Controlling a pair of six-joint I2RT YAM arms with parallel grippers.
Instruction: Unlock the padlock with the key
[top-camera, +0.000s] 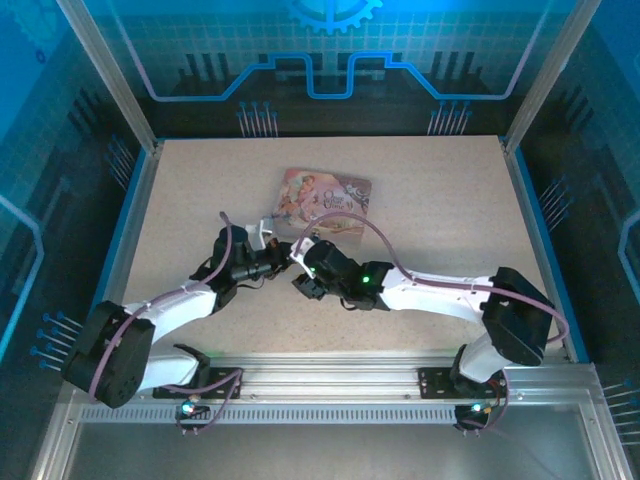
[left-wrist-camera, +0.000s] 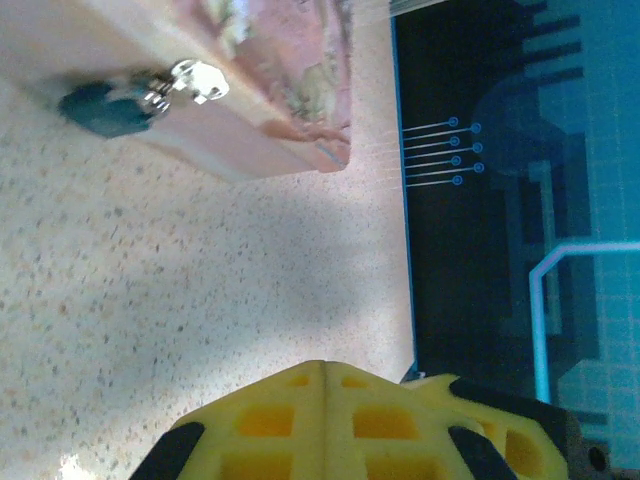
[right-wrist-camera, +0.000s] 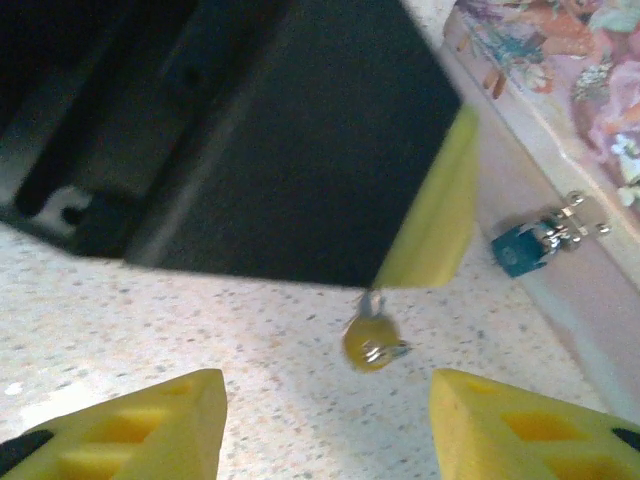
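Right wrist view gives us the grip itself. The key (right-wrist-camera: 371, 338), a small dull gold piece, hangs head-down from the tip of the left pincer (right-wrist-camera: 385, 283), whose dark body and yellow pad cross the upper part of that picture. The thin end of the key runs up into the pincer tip, so we read the left pincer as clenched on the key. The key's head does not touch the speckled worktop (right-wrist-camera: 120, 300) beneath it.

Near the key on its right, and apart from it, the padlock (right-wrist-camera: 520, 250) sits low against the side wall of the pink tin (right-wrist-camera: 590, 80). Its bluish body is toward the key and its silvery shackle (right-wrist-camera: 575, 218) points away along the wall, beside a small metal fitting.

Our right pincer (right-wrist-camera: 325, 390) stands released. Its two yellow fingers are wide apart at the bottom corners, grasping and touching nothing, and the key lies ahead of the gap between them.

Left wrist view adds the seam of the left pincer: its yellow fingers (left-wrist-camera: 250, 420) are pressed flat together with no gap. It also shows the padlock at upper left against the tin's wall, well ahead of those fingers.

Top external view adds the layout. The left arm (top-camera: 170, 305) and right arm (top-camera: 440, 290) reach inward and meet at the middle of the worktop, just on the near side of the tin, which lies picture-side up.
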